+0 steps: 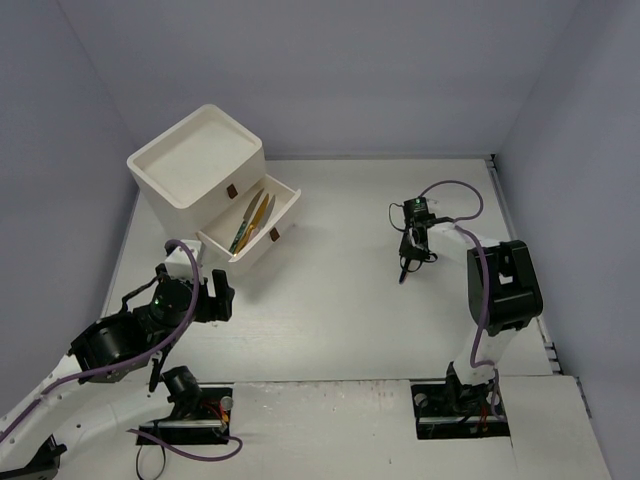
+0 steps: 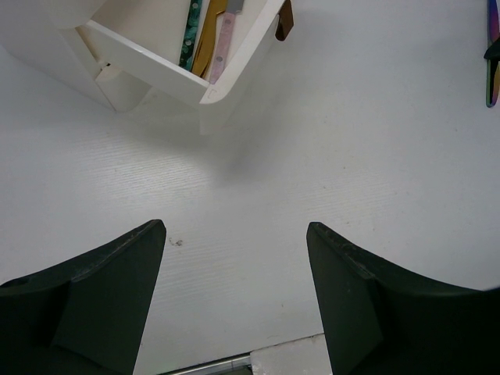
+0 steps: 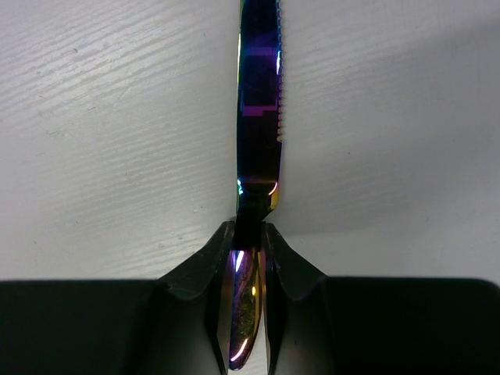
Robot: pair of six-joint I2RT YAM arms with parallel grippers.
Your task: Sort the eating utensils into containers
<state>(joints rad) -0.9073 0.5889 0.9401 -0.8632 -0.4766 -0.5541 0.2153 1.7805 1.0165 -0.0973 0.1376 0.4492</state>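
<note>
The purple knife (image 3: 259,117) is on the right side of the table (image 3: 117,117), well apart from the open drawer (image 1: 262,240) that holds the other utensils (image 1: 250,222). My right gripper (image 3: 250,234) is clamped on its handle. I fear the pinch is narrow (the long blade reaches far forward), so the knife may swing or slip on lifting. My left gripper (image 2: 234,234) hangs near the drawer with jaws apart, holding nothing.

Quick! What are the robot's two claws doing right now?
Left gripper: open, holding nothing.
Right gripper: shut on the shiny purple-rainbow metal knife with a serrated blade.
</note>
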